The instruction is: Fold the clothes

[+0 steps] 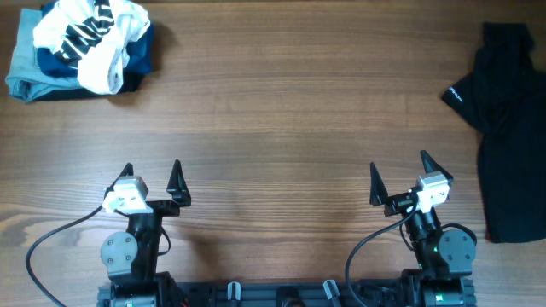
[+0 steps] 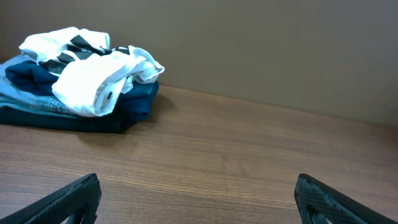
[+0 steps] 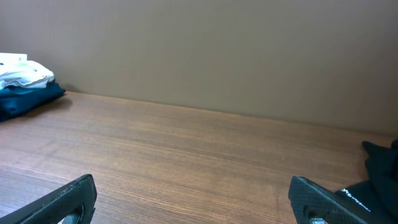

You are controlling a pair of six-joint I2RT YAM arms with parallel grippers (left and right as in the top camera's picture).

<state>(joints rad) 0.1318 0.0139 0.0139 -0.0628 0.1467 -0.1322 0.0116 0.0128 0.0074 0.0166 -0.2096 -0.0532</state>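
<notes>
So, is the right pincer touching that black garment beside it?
Apart. The overhead view shows a strip of bare table between the open right pincer and the black garment.

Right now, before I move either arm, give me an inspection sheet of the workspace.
Surface: wooden table, no stains seen.
Job's things: white shirt with black print crumpled atop blue garments, far left corner; black garment lying at right edge.
Clutter: nothing seen.
Grippers: left gripper and right gripper open, holding nothing.
Cables: black cable loops beside each arm's base.
Surroundings: plain wall.
</notes>
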